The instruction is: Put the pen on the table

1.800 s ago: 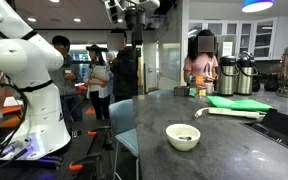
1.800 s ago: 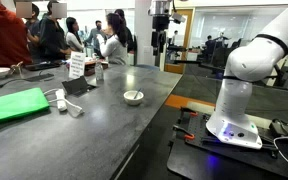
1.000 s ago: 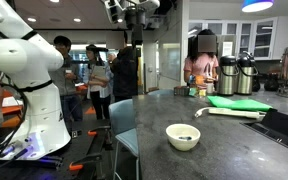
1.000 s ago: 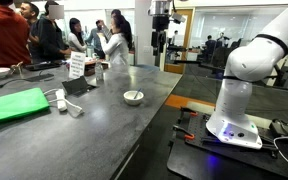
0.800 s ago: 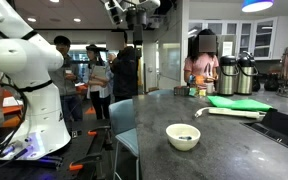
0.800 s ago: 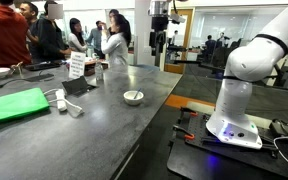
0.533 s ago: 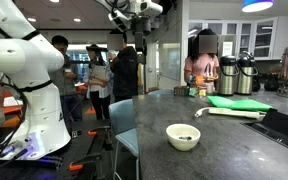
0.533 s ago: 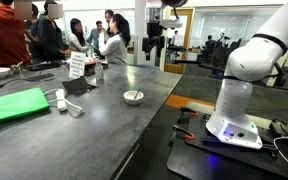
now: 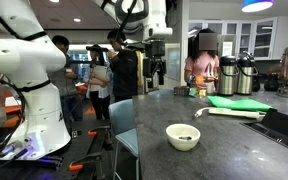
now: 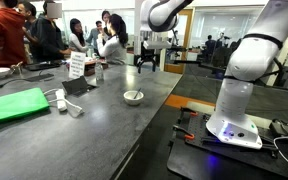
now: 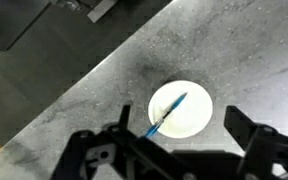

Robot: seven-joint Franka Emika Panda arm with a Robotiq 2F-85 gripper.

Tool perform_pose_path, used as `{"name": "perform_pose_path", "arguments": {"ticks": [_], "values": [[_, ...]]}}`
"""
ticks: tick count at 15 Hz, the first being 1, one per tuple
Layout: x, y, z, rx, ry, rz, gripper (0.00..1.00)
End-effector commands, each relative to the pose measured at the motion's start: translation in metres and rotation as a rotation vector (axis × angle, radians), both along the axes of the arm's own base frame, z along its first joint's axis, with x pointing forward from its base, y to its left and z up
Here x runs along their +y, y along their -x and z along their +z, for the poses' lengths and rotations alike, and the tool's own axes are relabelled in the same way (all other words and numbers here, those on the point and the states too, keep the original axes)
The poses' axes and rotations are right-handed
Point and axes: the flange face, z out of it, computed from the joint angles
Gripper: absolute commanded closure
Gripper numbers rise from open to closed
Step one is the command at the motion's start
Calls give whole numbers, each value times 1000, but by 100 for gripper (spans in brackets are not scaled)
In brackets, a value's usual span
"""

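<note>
The claw (image 11: pixel 177 135) hangs high over the dark tabletop (image 11: pixel 79 105) with its fingers spread wide and nothing between them. In the wrist view the blue pen (image 11: pixel 167 114) lies slanted in the white bowl (image 11: pixel 196 122), its lower end reaching over the rim. In both exterior views the bowl (image 9: pixel 182 137) (image 10: pixel 132 97) stands on the tabletop, well below the claw (image 9: pixel 157 72) (image 10: pixel 146 63).

I've brought the arm down. The black two-finger gripper (image 9: pixel 157 78) (image 10: pixel 147 67) has dropped from ceiling height and now hangs lower above the dark grey stone-look table (image 9: pixel 234 145).
</note>
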Motion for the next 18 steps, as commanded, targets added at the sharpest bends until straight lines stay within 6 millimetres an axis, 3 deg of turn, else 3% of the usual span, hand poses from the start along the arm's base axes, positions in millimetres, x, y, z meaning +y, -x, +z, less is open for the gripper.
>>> {"name": "perform_pose_path", "arguments": {"ticks": [1, 6, 12, 14, 15, 18], "values": [[-13, -22, -33, -71, -7, -186, 0], [-29, -48, -83, -112, -9, -367, 0], [-36, -72, -125, -41, -6, -391, 6], [-37, -80, -135, -22, -4, -401, 13], [-36, -84, -139, -15, -4, -410, 23], [-40, -92, -151, 1, -5, -431, 31]]}}
